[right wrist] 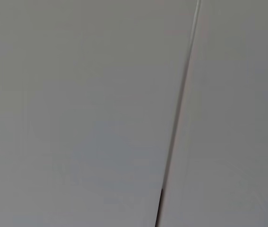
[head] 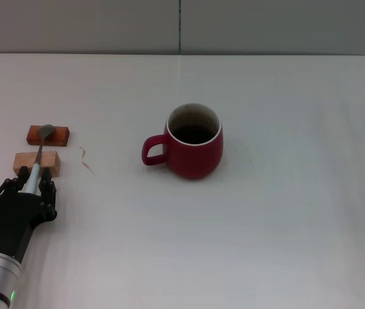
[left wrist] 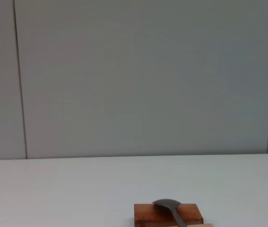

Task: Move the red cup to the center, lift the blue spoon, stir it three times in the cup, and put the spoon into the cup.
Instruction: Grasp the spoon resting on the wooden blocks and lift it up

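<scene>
The red cup [head: 195,149] stands upright near the middle of the white table [head: 285,212], with its handle toward my left and a dark inside. The blue spoon [head: 39,158] lies across two small wooden blocks at the left, its grey bowl on the far block. The bowl also shows in the left wrist view [left wrist: 168,205]. My left gripper [head: 33,185] is at the near end of the spoon, with its fingers closed on the pale handle. The spoon still rests on the blocks. My right gripper is out of view.
A reddish-brown block [head: 48,135] and a pale wooden block [head: 37,162] hold up the spoon. The reddish block also shows in the left wrist view [left wrist: 168,214]. A small reddish mark [head: 86,159] lies on the table beside the blocks. A grey wall stands behind the table.
</scene>
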`<state>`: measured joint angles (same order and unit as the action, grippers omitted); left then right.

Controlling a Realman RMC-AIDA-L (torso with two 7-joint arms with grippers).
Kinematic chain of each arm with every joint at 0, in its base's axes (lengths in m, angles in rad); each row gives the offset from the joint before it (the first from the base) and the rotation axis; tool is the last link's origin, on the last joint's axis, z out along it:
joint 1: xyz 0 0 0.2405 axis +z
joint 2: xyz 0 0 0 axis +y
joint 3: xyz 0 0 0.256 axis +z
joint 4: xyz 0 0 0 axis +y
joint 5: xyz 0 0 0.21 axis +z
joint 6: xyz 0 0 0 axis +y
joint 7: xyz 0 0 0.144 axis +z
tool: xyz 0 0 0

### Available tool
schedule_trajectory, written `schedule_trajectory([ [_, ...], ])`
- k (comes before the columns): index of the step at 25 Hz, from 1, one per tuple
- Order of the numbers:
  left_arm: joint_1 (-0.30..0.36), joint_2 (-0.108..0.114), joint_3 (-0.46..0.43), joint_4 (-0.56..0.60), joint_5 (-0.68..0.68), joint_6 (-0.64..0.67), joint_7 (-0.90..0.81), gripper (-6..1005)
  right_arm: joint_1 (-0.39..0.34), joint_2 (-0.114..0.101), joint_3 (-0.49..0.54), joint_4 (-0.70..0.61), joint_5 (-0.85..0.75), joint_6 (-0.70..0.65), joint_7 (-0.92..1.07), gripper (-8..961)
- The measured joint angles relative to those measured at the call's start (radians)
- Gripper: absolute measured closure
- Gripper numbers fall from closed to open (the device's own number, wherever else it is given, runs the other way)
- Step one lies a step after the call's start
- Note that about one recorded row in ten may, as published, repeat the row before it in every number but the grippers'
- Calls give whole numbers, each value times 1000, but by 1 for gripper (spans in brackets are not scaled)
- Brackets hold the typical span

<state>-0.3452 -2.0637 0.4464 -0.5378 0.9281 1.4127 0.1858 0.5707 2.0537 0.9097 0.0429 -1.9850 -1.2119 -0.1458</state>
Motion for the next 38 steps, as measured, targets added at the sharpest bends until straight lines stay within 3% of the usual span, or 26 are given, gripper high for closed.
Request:
schedule_trajectory([
  [4, 1, -2, 0, 3, 0, 2, 0, 646, 0, -1, 0, 0, 0, 0, 0, 223],
  [10, 1, -3, 0, 1, 0, 4, 0, 741, 0, -1, 0, -1, 0, 0, 0, 223],
  [34, 1, -4, 0, 4, 0, 6, 1, 740, 0, -1, 0, -2, 0, 2, 0, 223],
  [38, 3, -4, -9, 4, 0, 10, 4, 814, 0, 0, 0, -2, 0, 2, 0, 224],
])
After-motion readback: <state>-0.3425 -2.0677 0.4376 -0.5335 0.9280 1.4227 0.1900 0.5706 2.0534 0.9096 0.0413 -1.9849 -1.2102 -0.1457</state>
